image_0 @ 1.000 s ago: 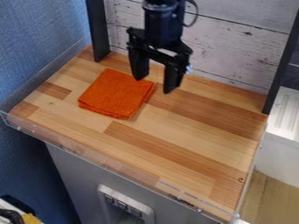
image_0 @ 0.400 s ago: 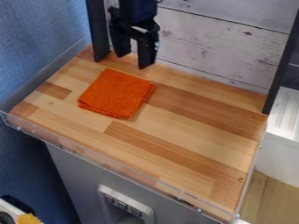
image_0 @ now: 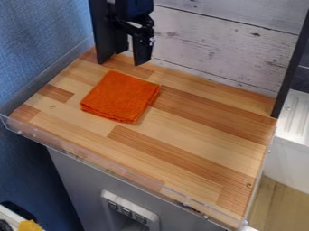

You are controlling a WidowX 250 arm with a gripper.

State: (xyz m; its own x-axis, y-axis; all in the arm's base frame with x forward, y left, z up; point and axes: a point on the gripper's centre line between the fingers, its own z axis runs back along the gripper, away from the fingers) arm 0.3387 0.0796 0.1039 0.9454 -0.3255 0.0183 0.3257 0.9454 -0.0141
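Observation:
My black gripper (image_0: 131,57) hangs at the back left of the wooden surface, close beside the dark upright post. Its fingers stand apart, with nothing between them. In front of it and slightly lower in the view lies a folded orange cloth (image_0: 120,96), flat on the wooden tabletop (image_0: 199,140). The gripper does not touch the cloth.
A dark post (image_0: 104,31) rises at the back left, another (image_0: 291,65) at the back right. Whitewashed planks (image_0: 217,43) form the back wall. A low clear edging (image_0: 109,168) runs along the front. A white ridged unit (image_0: 296,119) stands at the right.
My gripper has moved left and toward the back, away from above the cloth's right side to beside the left post. The cloth lies as before.

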